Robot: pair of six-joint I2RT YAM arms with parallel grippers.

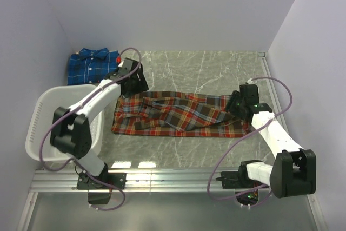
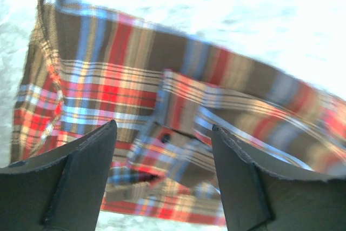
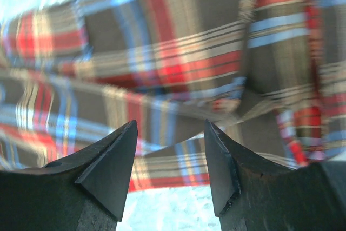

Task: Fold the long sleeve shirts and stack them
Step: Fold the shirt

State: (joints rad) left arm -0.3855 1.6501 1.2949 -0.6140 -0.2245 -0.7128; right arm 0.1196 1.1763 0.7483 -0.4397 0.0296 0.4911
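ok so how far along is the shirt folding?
Done: the blue shirt looks folded, lying at the far left corner. In hand: the red-orange shirt lies as a long narrow band in the middle, seemingly folded lengthwise; left pincer and right pincer hover open over its two ends, holding nothing. Left: fold it shorter, then stack the two shirts.
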